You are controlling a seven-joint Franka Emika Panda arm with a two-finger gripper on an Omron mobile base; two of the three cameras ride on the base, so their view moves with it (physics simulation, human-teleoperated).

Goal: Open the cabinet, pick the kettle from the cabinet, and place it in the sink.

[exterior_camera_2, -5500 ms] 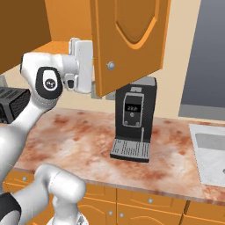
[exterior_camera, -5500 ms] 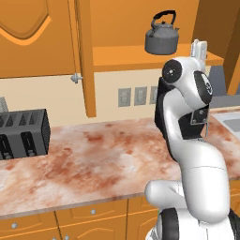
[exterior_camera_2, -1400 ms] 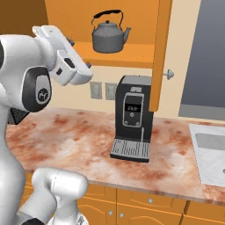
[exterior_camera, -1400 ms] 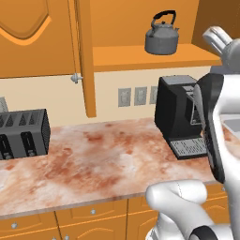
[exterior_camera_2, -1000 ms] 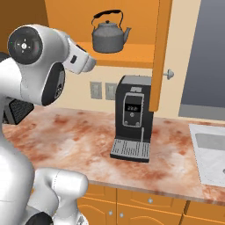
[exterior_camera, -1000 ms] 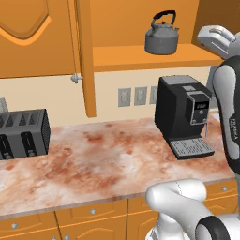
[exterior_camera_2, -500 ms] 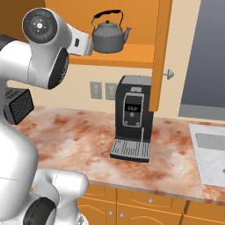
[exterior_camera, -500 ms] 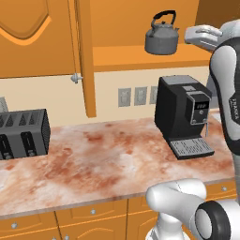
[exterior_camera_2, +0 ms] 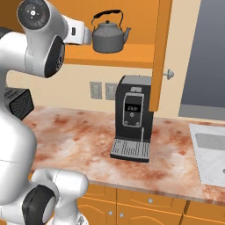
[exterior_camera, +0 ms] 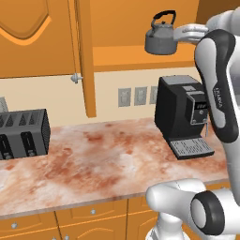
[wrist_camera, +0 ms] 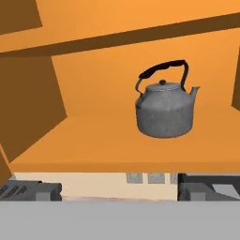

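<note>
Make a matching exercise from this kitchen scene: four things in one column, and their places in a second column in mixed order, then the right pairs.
Things:
1. kettle
2. coffee machine
3. toaster
4. sink

Places:
A. set into the counter at the far right of the right base view
B. on the shelf of the open cabinet
C. on the counter at the far left of the left base view
D. on the counter below the kettle's shelf

Pairs: 1-B, 2-D, 3-C, 4-A
</note>
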